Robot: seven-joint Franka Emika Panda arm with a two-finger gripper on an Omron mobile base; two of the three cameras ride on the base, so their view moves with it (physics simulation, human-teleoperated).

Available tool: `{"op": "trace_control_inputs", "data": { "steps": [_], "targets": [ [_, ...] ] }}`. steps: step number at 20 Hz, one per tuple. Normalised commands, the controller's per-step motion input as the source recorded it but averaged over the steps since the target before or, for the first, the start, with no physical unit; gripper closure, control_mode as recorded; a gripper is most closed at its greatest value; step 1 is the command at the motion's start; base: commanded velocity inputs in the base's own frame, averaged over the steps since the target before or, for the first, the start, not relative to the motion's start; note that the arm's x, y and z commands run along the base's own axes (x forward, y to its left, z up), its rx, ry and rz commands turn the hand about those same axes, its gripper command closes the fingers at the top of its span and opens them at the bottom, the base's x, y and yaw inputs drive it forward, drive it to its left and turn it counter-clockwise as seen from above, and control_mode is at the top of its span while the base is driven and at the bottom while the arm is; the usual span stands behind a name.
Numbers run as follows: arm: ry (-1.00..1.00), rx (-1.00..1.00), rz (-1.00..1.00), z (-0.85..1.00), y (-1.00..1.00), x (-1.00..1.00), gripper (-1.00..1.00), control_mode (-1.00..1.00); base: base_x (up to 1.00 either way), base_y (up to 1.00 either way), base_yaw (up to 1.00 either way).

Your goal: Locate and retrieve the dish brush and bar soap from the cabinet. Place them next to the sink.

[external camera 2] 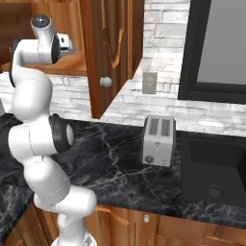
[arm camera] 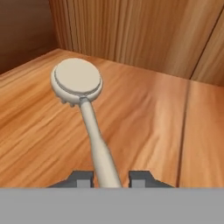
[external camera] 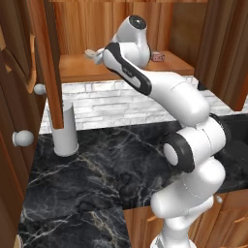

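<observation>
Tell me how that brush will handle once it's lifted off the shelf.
The brush looks rigid, so it probably won't flop. Its round head sits far from the end effector, which is shut near the handle's end, so it may droop or pivot. The smooth thin handle could slip.

No text, label, brand, number or sign can be read on anything in these views.

Glossy white rounded arm (external camera: 189,145) segments — black bands at joints — small dark grey fingertips (arm camera: 81,178).
</observation>
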Motion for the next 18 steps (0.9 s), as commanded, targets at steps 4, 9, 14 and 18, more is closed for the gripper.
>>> {"op": "trace_control_inputs", "data": {
  "steps": [4, 9, 14, 18],
  "targets": [
    [0.00, 0.01, -0.04, 0.01, -0.21, -0.75, 1.00, -1.00, 0.00, 0.00, 0.00],
    [0.00, 0.02, -0.06, 0.00, -0.25, -0.77, 1.00, -1.00, 0.00, 0.00, 0.00],
    [0.00, 0.03, -0.07, 0.00, -0.29, -0.88, 1.00, -1.00, 0.00, 0.00, 0.00],
    [0.00, 0.03, -0.11, 0.00, -0.33, -0.91, 1.00, -1.00, 0.00, 0.00, 0.00]
  ]
}}
